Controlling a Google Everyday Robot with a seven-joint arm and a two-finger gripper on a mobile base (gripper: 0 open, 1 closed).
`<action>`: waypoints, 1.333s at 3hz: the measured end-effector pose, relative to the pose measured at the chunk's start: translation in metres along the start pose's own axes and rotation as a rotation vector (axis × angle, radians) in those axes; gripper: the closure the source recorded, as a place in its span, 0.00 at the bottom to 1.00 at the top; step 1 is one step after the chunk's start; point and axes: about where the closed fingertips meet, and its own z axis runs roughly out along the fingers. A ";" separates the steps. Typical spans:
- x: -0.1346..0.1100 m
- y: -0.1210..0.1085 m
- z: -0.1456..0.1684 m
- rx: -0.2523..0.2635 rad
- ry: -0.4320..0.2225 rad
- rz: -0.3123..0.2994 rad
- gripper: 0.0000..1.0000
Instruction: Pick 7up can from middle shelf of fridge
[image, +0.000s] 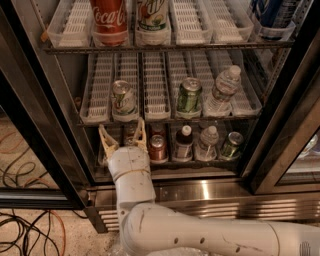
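Fridge (215, 191): tall stainless-steel unit, black-framed glass doors, ribbed steel grille at the base, wire racks inside. White smooth-shelled arm (200, 235) comes in from the lower right edge, then bends up just left of centre. Middle shelf (156, 85): wire rack carrying white slotted plastic lane trays side by side.

Hand (123, 139) sits in front of the lowest rack, directly below the target and aimed up and in. Its two tan fingers (106, 143) are spread wide, holding nothing.

7up can (123, 97) stands upright near the front of the second lane from the left on the middle shelf, above the hand and not touching it. Pale silver-white body, green markings, shiny top.

Handling, as a judgement: thin aluminium, rigid if full, smooth and possibly slick with condensation, moderate weight. It dents under a hard squeeze. Best hold is across the cylinder at mid-height, one finger on each side, since the lane walls leave little room lower down.

Darker green can (189, 95) and clear crinkled water bottle (222, 92) stand to the right on the same rack, well apart from the target. Small red can (157, 148) sits just right of the hand.
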 end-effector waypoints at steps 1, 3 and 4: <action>-0.001 -0.001 0.010 0.002 -0.004 0.004 0.48; -0.003 -0.006 0.040 -0.006 -0.006 0.012 0.34; -0.003 -0.006 0.050 -0.012 -0.002 0.012 0.35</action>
